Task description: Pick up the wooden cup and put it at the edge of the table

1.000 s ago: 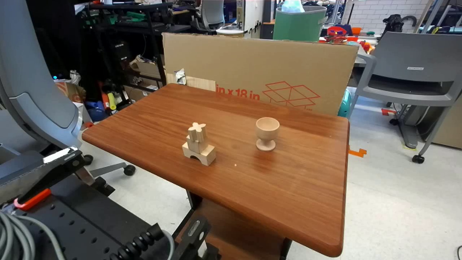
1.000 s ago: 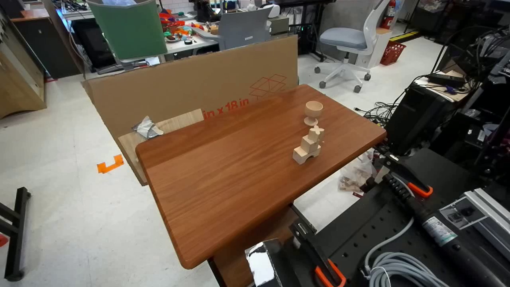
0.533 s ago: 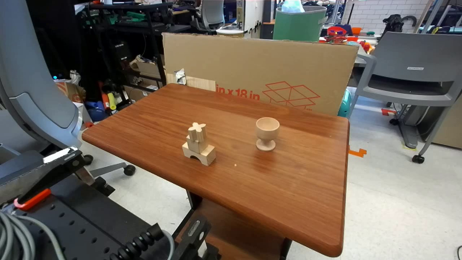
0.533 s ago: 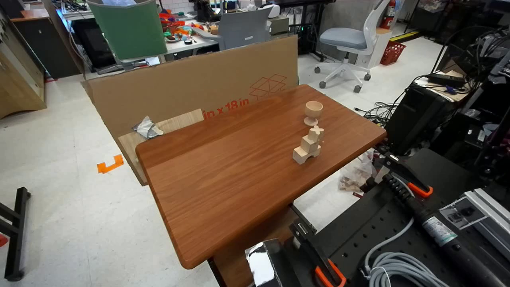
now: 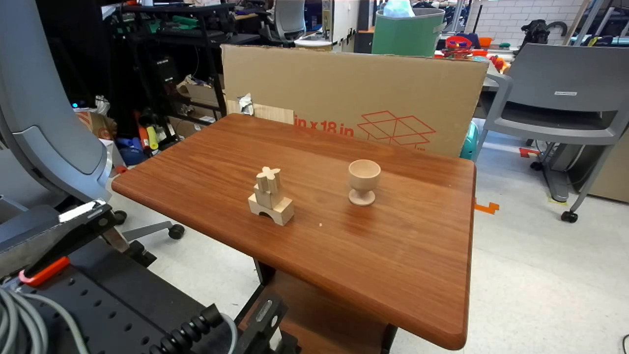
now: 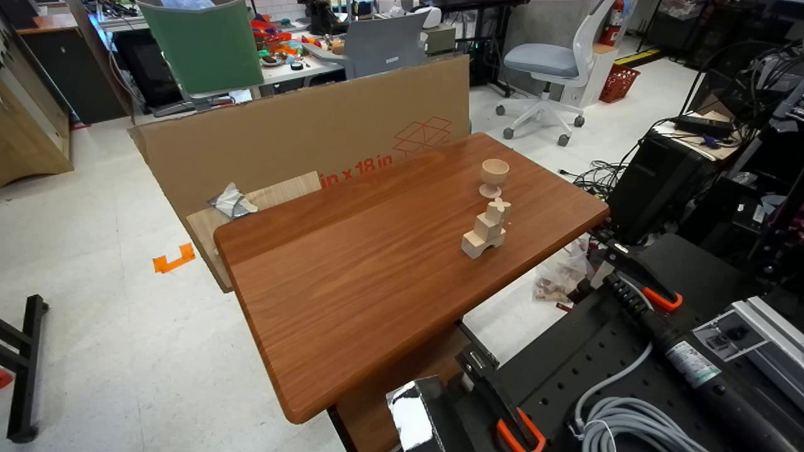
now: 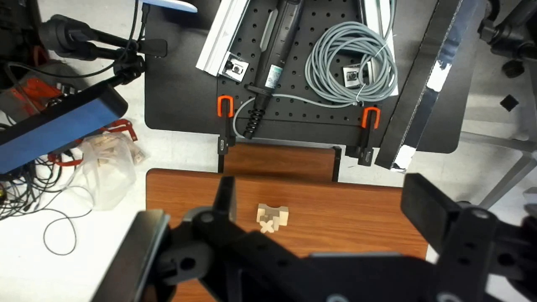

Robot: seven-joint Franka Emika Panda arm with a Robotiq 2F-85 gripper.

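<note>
Nothing in either exterior view has shifted since half a second ago: the wooden cup [image 5: 363, 178] and the block figure [image 5: 270, 199] stand on the table [image 5: 388, 265] exactly as they did. Only the wrist view shows the pincer [image 7: 321, 194], entering from the bottom, with the tabletop seen from above beneath it. Its fingers [image 7: 226, 197] are spread wide, one left of centre and one at the right, well apart. Bare tabletop shows through the gap, and the block figure appears there, nearer the left-hand finger in that view. Farther up lies a black platform [image 7: 180, 96] carrying a grey cable coil [image 7: 352, 58]. The pincer hangs high over the table, though exactly how high I cannot tell. The wooden cup stands upright on its round foot, bowl uppermost, in from the table's edges and apart from the block figure. Behind the table rises a cardboard panel [image 5: 314, 78].
</note>
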